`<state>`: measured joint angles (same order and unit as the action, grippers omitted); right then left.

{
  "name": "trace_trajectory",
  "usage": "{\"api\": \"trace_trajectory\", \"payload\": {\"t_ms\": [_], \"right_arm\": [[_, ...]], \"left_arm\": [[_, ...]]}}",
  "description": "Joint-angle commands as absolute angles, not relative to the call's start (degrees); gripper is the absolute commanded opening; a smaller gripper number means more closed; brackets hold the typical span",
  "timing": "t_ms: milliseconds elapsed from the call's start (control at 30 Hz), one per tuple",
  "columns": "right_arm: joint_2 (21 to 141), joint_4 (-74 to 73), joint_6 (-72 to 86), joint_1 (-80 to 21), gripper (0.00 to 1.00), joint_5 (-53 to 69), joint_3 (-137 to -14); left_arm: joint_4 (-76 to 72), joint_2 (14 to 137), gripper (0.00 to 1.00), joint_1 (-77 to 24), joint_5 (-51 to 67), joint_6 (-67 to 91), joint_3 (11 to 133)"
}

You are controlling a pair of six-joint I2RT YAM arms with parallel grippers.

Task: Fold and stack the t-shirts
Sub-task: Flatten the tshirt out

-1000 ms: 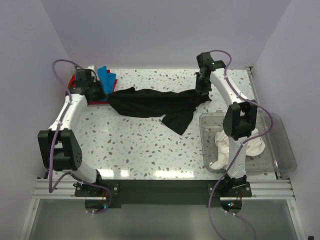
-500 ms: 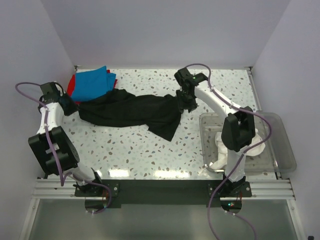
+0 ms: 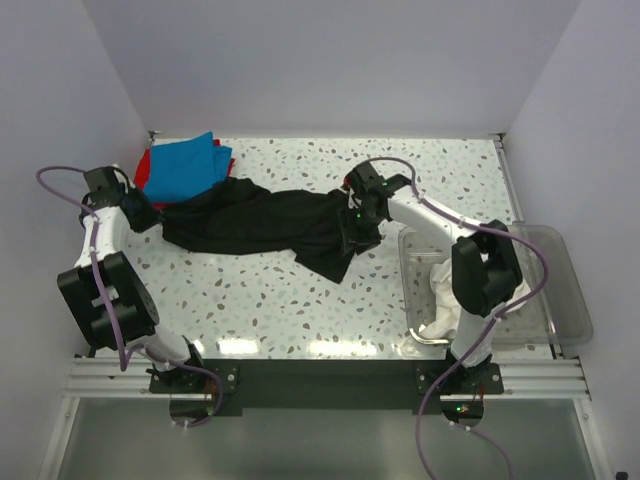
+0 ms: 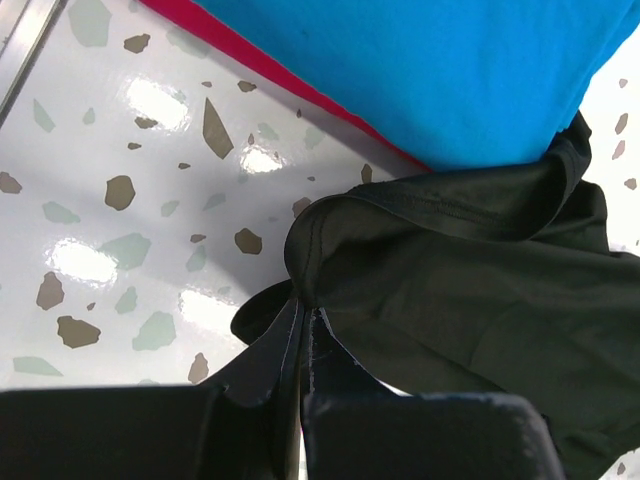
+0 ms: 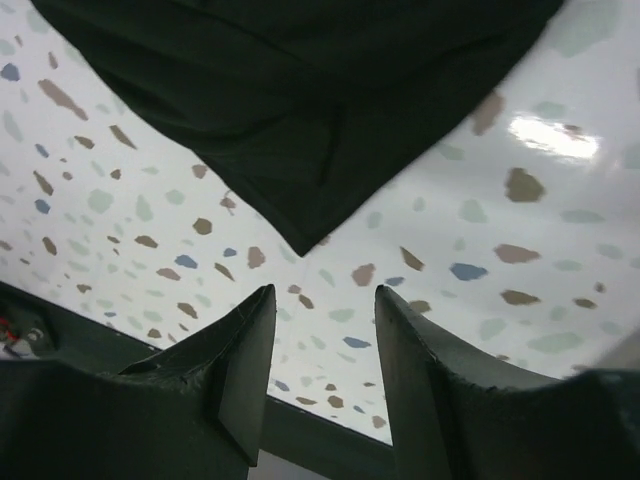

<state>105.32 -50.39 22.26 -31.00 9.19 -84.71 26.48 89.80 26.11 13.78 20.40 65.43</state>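
- Top external view gives you the black t-shirt [image 3: 265, 218] lying as a crumpled band across the middle of the table [image 3: 250, 300]. It runs from the left edge to centre right, and a pointed flap reaches toward the lower centre.
- Your left pincer [image 3: 150, 214] sits at the shirt's left end, at the left of the frame. In the left wrist view it is clamped tight on a bunched fold of the black cloth.
- Your right pincer [image 3: 352, 225] is over the shirt's right end, just right of centre.
- In the right wrist view its fingers [image 5: 245, 350] stand a moderate gap apart with nothing between them. Speckled table shows through the gap, and a corner of the black cloth lies just above it in the frame.
- You can see the blue t-shirt [image 3: 185, 165] folded at the upper left, resting on the red t-shirt [image 3: 143, 172], whose edge peeks out along its left side. The black shirt's upper left hem touches the blue one.
- At the lower right, the clear bin [image 3: 575, 310] holds a rumpled white t-shirt [image 3: 445, 285].
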Motion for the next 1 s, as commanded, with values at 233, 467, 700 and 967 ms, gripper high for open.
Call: {"api": "trace_trajectory", "payload": {"t_ms": [233,467,700,967], "right_arm": [[112.7,-36.2,27.1,-34.7,0.42,14.4,-82.2],[115.1,-36.7,27.3,-35.0,0.39,9.2,-83.1],[116.5,-35.3,28.0,-35.1,0.38,7.4,-81.4],[116.5,-36.5,27.7,-35.1,0.26,6.2,-80.8]], "left_arm": [[23.9,90.0,0.00,26.1,16.2,19.7,65.4],[24.1,89.9,0.00,26.1,16.4,19.6,65.6],[24.1,90.3,0.00,26.1,17.0,19.6,66.0],[24.3,90.2,0.00,26.0,17.1,19.6,66.0]]}}
